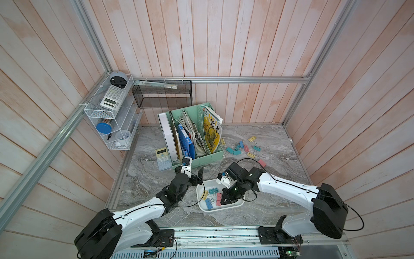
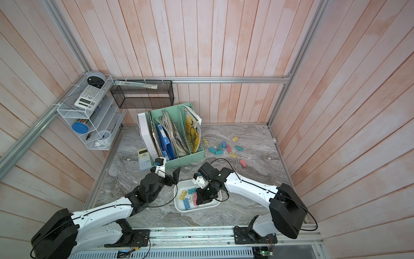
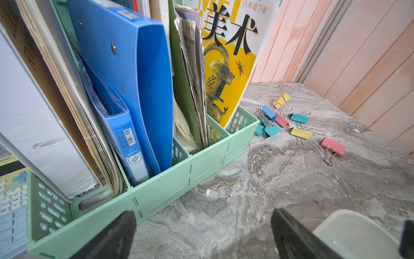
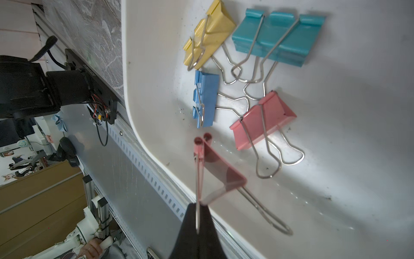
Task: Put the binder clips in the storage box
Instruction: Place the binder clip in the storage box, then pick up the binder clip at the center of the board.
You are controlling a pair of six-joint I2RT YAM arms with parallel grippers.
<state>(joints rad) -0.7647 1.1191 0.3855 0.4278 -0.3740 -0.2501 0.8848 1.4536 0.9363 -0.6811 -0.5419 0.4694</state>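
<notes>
The right hand (image 4: 198,215) was pinched shut on one wire handle of a pink binder clip (image 4: 216,172), holding it inside the storage box (image 4: 336,101) close to the rim; whether the clip touched the box floor could not be told. In the right wrist view, four more lay on that floor, close together with their handles tangled: a yellow clip (image 4: 210,33), a teal clip (image 4: 277,38), a blue clip (image 4: 206,98) and a second pink clip (image 4: 262,121).

The left hand (image 3: 201,237) stood wide open and empty just outside the storage box, over the worktop (image 1: 257,213), between the box's far rim and the mint file organizer (image 1: 201,157).

The loose clips (image 1: 242,148) lay scattered on the worktop well beyond the storage box, on the right arm's side of the organizer. A lone pink clip (image 1: 262,163) sat apart from that group, the nearest of them to the box.
</notes>
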